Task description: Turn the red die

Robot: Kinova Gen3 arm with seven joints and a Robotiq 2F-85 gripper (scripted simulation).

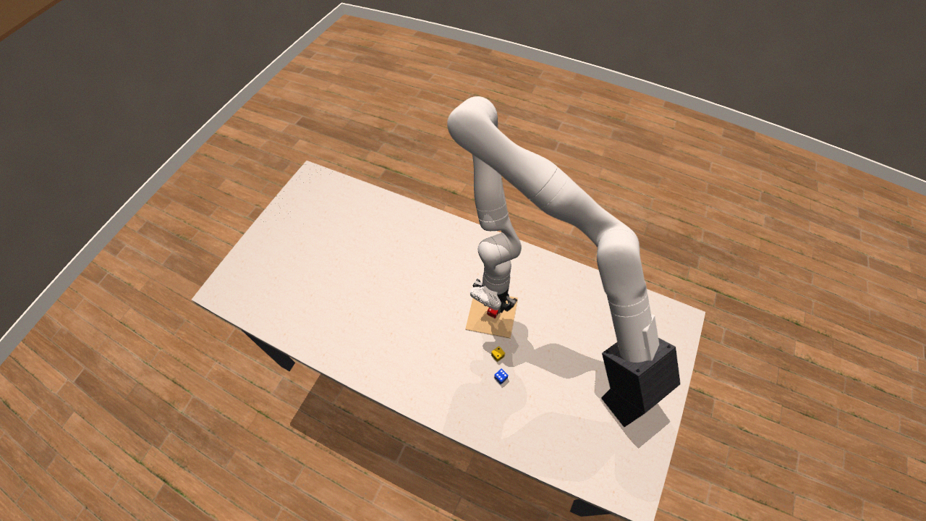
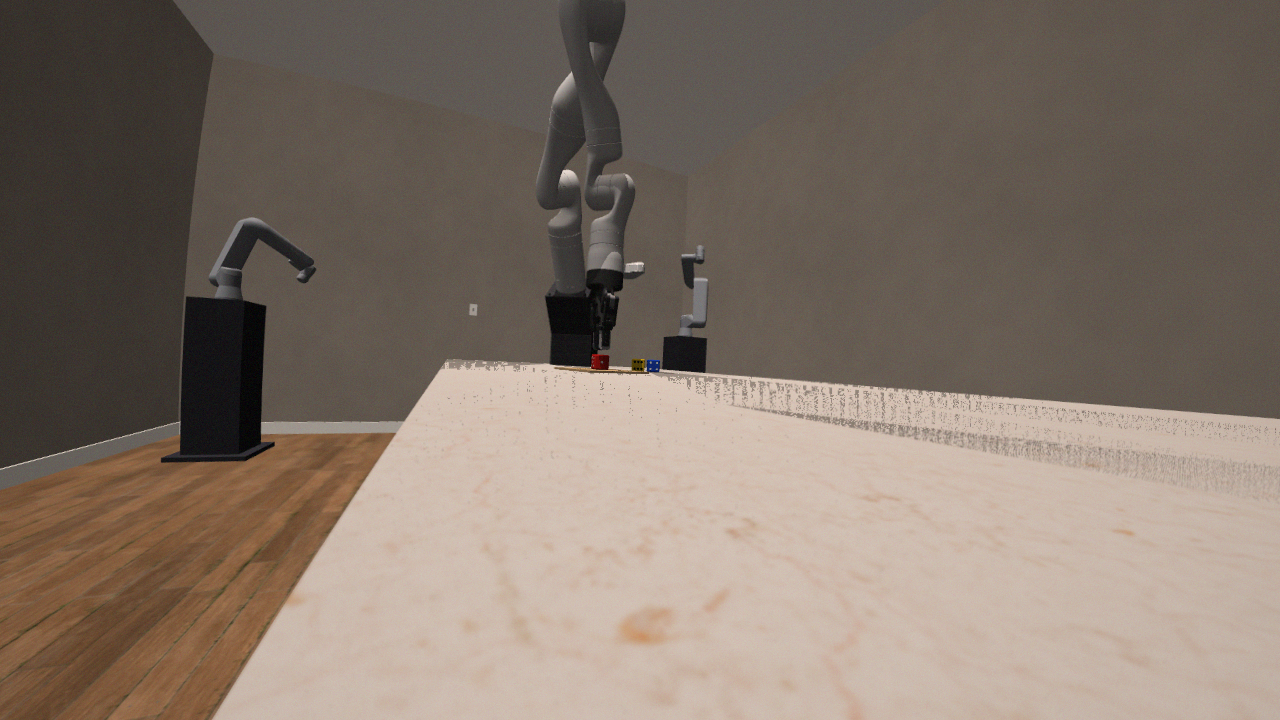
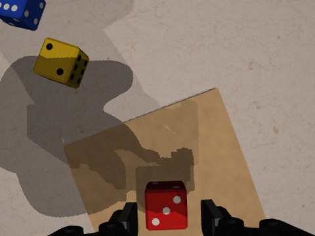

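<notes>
The red die (image 1: 493, 312) (image 2: 600, 361) (image 3: 166, 216) lies flat on the tan mat (image 1: 475, 325) (image 3: 226, 137) with 3 on top. One side face shows only as a thin strip with two pips in the wrist view. My gripper (image 1: 498, 307) (image 2: 603, 346) (image 3: 169, 215) is partly open and empty. It points down just above the red die, and in the wrist view its fingers stand left and right of the die with gaps on both sides. The mat lies flat on the table.
The yellow die (image 1: 497, 353) (image 2: 638, 365) (image 3: 54, 63) lies on the table (image 1: 362, 259) off the mat, with 2 on top. The blue die (image 1: 500, 375) (image 2: 653, 365) (image 3: 29, 14) lies beyond it, with 6 on top. The arm's black base (image 1: 641, 382) stands at the table's right end.
</notes>
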